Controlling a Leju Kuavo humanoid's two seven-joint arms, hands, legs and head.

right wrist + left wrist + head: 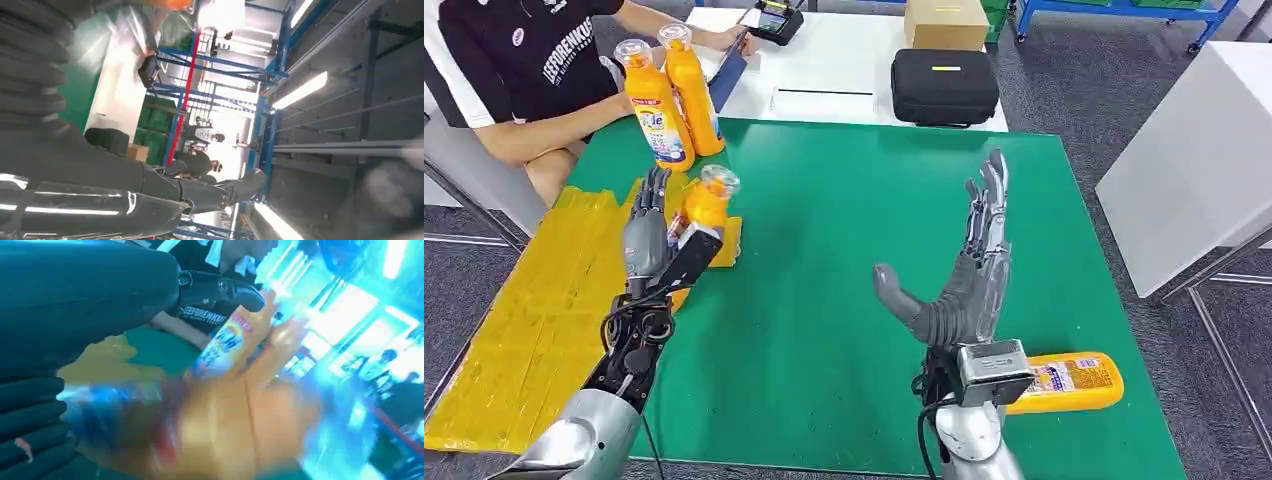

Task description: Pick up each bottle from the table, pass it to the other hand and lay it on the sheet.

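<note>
Yellow sheet point(534, 320) covers the table's point(844, 300) left edge, over green. Two orange bottles point(669, 95) stand upright at the far-left corner, touching each other, just off the sheet's far end; a seated person point(519, 60) is right behind them.

Left hand point(646, 235) is open beside a third orange bottle point(704, 205) at the sheet's far end, near the standing pair. Fingers are straight, clear cap end sticks out past the hand toward the far edge. In the left wrist view this bottle is a blurred orange mass point(240, 425) against the hand point(85, 300). Cannot tell if it touches the sheet yet.

Right hand point(959, 270) is mid-table, raised, palm flat, fingers straight and spread, thumb out to its left, holding nothing. Right wrist view shows its fingers point(210, 192) extended the same way.

Fourth bottle point(1064, 383) lies on its side at the near-right corner, partly hidden behind the right wrist.

Handling, as a judgement: rigid plastic detergent-type bottles, probably filled so moderately heavy, smooth glossy label so likely slippery. Body looks flattened, so grip across the mid-body on the label, not the narrow neck or cap. Lying one may roll or skid if nudged. Standing pair is tall and tippy, and since the two touch, taking one risks knocking the other.
</note>
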